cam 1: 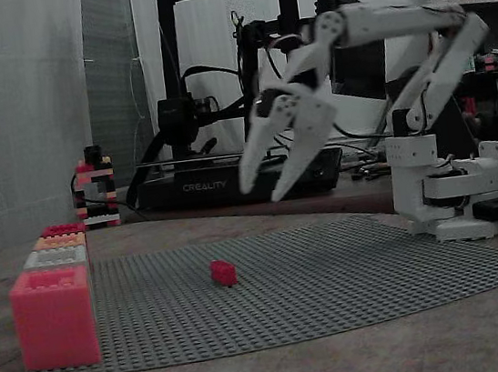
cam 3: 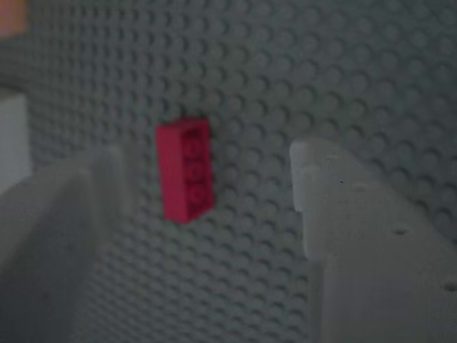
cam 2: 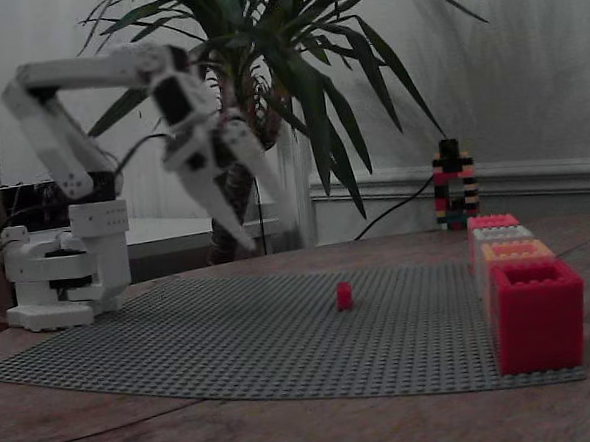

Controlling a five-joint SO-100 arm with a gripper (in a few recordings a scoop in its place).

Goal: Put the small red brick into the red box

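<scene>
A small red brick (cam 1: 223,272) lies alone on the grey studded baseplate (cam 1: 352,273), also seen as the brick (cam 2: 345,295) in the other fixed view and the brick (cam 3: 186,169) in the wrist view. The red box (cam 1: 54,318) stands open-topped at the plate's front left corner; the same box (cam 2: 537,311) is at front right in the other fixed view. My white gripper (cam 1: 262,187) hangs open high above the plate, fingers pointing down toward the brick. In the wrist view the brick lies between the two spread fingers (cam 3: 357,221), well below them.
Behind the red box stands a row of white (cam 1: 55,257), orange (cam 1: 59,241) and red (cam 1: 63,229) boxes. A small brick tower (cam 1: 96,192) stands further back. A 3D printer (cam 1: 218,89) sits behind the plate, and the arm's base (cam 1: 447,187) at its right edge.
</scene>
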